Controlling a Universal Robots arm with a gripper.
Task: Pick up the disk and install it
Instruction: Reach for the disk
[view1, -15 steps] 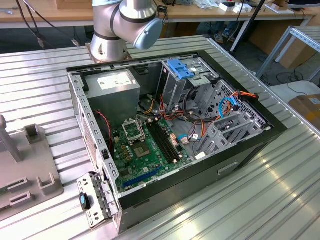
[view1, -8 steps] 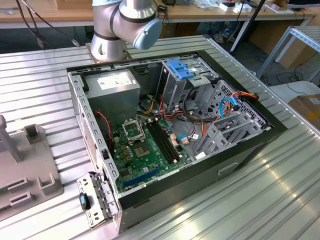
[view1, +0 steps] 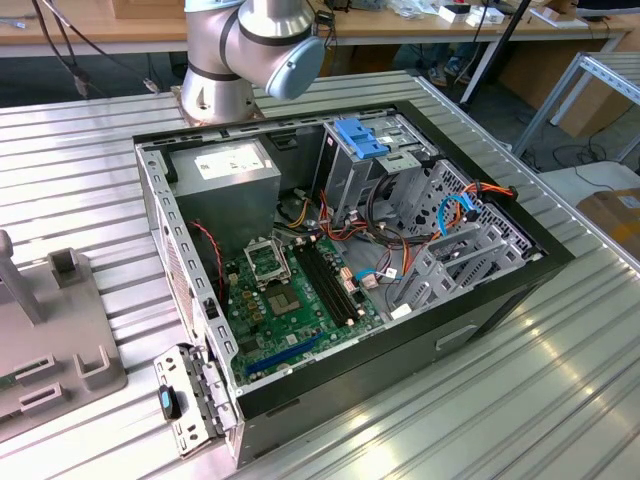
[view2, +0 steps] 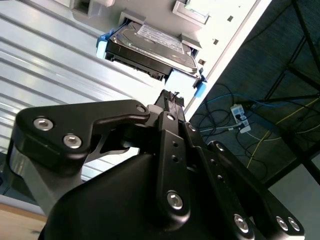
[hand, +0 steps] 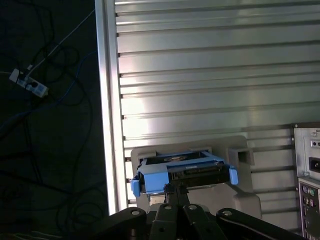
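In grey stand (hand: 240, 155) at counter (hand: 210, 75) edge, disk (hand: 182, 172) is being cradled, blue rail (hand: 136, 187) being offered toward hand (hand: 175, 189); hand is being held narrow at that rail, contact being left unclear.

Labels on disk (view2: 150, 47) and power supply (view1: 225, 165), print unreadable

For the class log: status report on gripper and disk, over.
Gripper at disk, contact unclear. Disk in grey holder on table, not installed. Nothing between them.
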